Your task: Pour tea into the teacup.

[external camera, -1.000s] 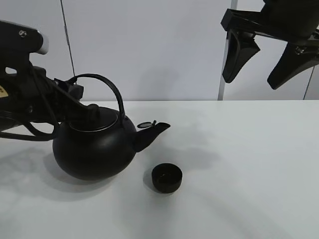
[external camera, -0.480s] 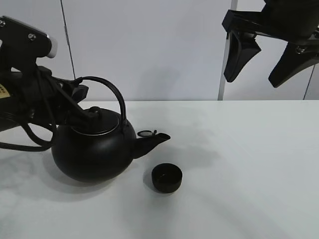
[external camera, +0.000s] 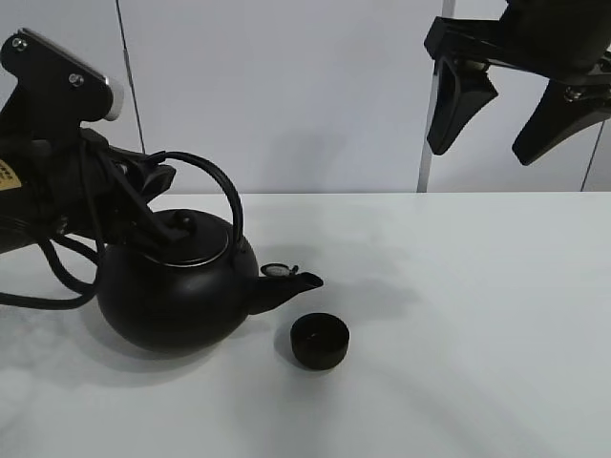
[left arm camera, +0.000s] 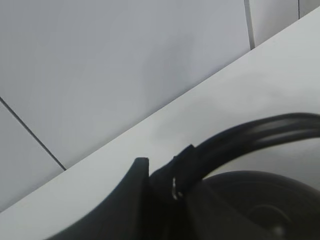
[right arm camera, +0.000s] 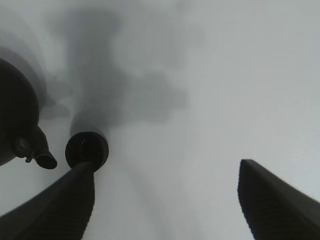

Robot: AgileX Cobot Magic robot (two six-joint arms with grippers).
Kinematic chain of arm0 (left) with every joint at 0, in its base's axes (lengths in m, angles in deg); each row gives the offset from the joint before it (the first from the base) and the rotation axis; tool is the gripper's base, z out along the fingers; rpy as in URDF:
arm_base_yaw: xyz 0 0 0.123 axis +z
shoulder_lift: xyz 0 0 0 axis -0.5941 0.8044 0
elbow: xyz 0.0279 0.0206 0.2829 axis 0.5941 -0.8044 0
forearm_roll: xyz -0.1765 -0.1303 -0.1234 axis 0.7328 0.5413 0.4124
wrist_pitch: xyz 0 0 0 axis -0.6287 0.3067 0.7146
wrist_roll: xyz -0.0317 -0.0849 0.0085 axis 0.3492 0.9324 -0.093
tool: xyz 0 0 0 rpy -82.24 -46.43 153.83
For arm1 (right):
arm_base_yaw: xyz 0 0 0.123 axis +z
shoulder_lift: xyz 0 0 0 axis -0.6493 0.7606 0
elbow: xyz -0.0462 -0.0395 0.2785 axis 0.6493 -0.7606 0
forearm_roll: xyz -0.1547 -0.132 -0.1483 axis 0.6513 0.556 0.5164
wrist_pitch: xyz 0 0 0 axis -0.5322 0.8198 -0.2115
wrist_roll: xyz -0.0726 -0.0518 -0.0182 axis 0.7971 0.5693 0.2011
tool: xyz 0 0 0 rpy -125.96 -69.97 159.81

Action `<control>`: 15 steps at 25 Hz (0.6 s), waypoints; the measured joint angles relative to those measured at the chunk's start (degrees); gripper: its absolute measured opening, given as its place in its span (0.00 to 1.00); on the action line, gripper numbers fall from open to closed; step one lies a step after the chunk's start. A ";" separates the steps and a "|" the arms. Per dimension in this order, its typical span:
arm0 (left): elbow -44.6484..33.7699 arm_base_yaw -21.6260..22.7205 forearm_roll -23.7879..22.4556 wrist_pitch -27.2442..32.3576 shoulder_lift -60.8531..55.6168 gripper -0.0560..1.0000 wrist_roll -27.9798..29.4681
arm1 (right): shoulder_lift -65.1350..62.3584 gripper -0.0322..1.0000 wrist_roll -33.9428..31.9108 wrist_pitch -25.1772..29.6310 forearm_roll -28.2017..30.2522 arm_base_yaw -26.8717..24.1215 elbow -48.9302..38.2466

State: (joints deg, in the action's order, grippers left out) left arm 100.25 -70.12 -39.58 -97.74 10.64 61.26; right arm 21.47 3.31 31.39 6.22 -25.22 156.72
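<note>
The round black kettle (external camera: 167,296) is gripped by the left claw (external camera: 158,196), spout (external camera: 304,282) at the small matte black teacup's (external camera: 320,340) 11 o'clock; the right claw (external camera: 482,153) is spread wide.

The white table (external camera: 477,334) is carrying 1 small black teacup (external camera: 320,341), which is sitting upright. The tilted black kettle (external camera: 172,296) beside it is casting a shadow there.

High view faces wall (external camera: 286,95) across table (external camera: 477,334); left wrist hugs kettle (left arm camera: 240,202); right wrist overhead, sharing teacup (right arm camera: 86,149).
</note>
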 joint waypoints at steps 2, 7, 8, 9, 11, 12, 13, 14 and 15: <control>0.00 0.00 0.00 0.00 0.00 0.16 -0.92 | 0.00 0.56 0.00 0.00 0.00 0.00 0.00; 0.00 0.00 0.00 0.00 0.00 0.16 -2.22 | 0.00 0.56 0.00 0.00 0.00 0.00 0.00; 0.00 0.00 0.00 0.00 0.00 0.16 -2.46 | 0.00 0.56 0.00 0.00 0.00 0.00 0.00; 0.00 0.00 0.00 0.00 0.00 0.16 -2.96 | 0.00 0.56 0.00 0.00 0.00 0.00 0.00; 0.00 0.00 0.00 0.00 0.00 0.16 -4.37 | 0.00 0.56 0.00 0.00 0.00 0.00 0.00; 0.00 0.00 0.00 0.00 0.00 0.15 -4.95 | 0.00 0.56 0.00 0.00 0.00 0.00 0.00; 0.00 0.00 0.00 0.05 0.00 0.15 -5.36 | 0.00 0.56 0.00 0.00 0.00 0.00 0.00; 0.00 0.00 0.00 0.05 0.00 0.15 -5.85 | 0.00 0.56 0.00 0.00 0.00 0.00 0.00; 0.00 0.00 0.00 0.05 0.00 0.15 -6.28 | 0.00 0.56 0.00 -0.04 0.00 0.00 0.00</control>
State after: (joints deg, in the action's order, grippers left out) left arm 100.25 -70.12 -39.58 -97.69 10.64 54.98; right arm 21.47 3.31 31.35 6.22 -25.22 156.72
